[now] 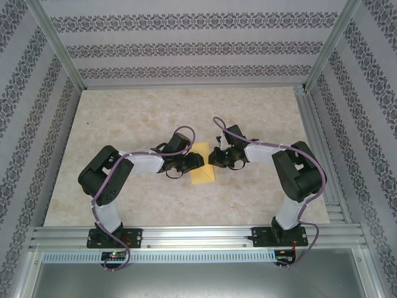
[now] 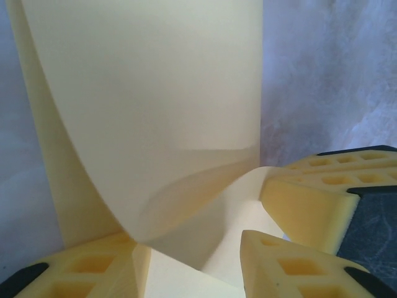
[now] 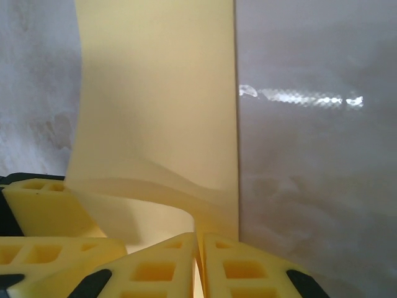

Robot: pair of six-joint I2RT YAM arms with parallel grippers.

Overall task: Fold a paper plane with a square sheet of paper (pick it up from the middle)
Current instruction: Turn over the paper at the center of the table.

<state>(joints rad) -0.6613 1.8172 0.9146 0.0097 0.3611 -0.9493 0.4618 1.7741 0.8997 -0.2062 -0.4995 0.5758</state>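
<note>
The yellow square sheet of paper (image 1: pixel 203 174) lies mid-table between both arms, partly lifted and curled. In the right wrist view the sheet (image 3: pixel 155 112) rises in a curve, and my right gripper (image 3: pixel 200 261) is shut on its near edge, its pads pressed together on the paper. In the left wrist view the sheet (image 2: pixel 149 105) bends up in a fold, and my left gripper (image 2: pixel 192 273) is open, its fingers (image 2: pixel 291 267) apart with paper lying between them. In the top view the left gripper (image 1: pixel 189 162) and right gripper (image 1: pixel 218 159) meet over the sheet, hiding its middle part.
The marbled beige tabletop (image 1: pixel 124 124) surrounds the paper. Aluminium rails (image 1: pixel 198 236) run along the near edge and the right side. A finger of the right gripper (image 2: pixel 316 192) sits close beside my left fingers, and the left gripper's fingers (image 3: pixel 43 205) show beside the right ones.
</note>
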